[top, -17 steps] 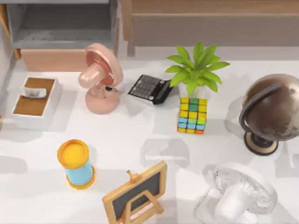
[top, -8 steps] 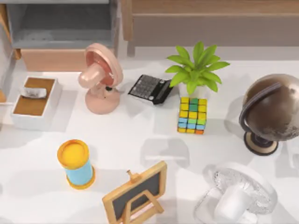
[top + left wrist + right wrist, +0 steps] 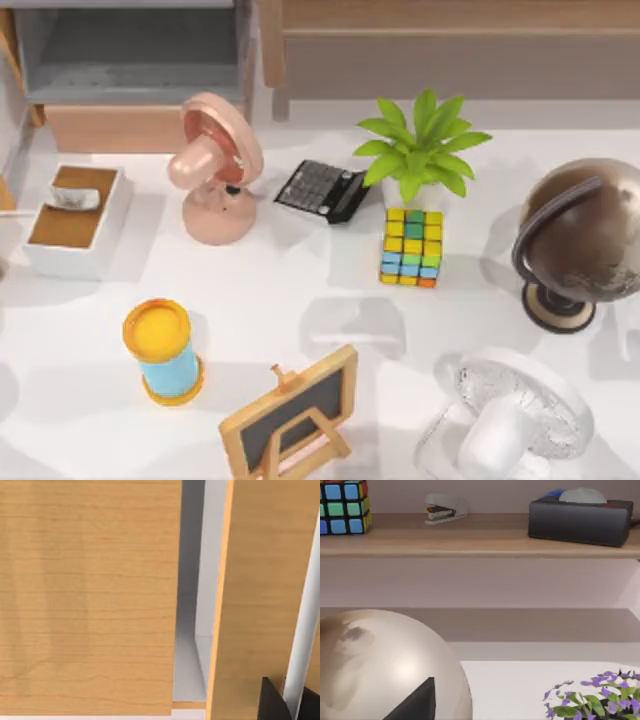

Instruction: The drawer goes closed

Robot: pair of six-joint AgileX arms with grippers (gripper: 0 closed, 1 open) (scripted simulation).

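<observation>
White table, cluttered; wooden cabinet at its left with the drawer pulled out.

The light wooden drawer with its grey inside sits open off the top view's left edge. Against the frame a second ago we see almost nothing moved on the table: only the shadows at the left edge have shifted. Our left wrist view is close on wood-grain panels with a grey gap between them; a dark finger tip shows at the corner, and we cannot tell whether our left gripper is open. Our right wrist view looks over a pale globe toward a wooden shelf. We find no readable writing.
</observation>
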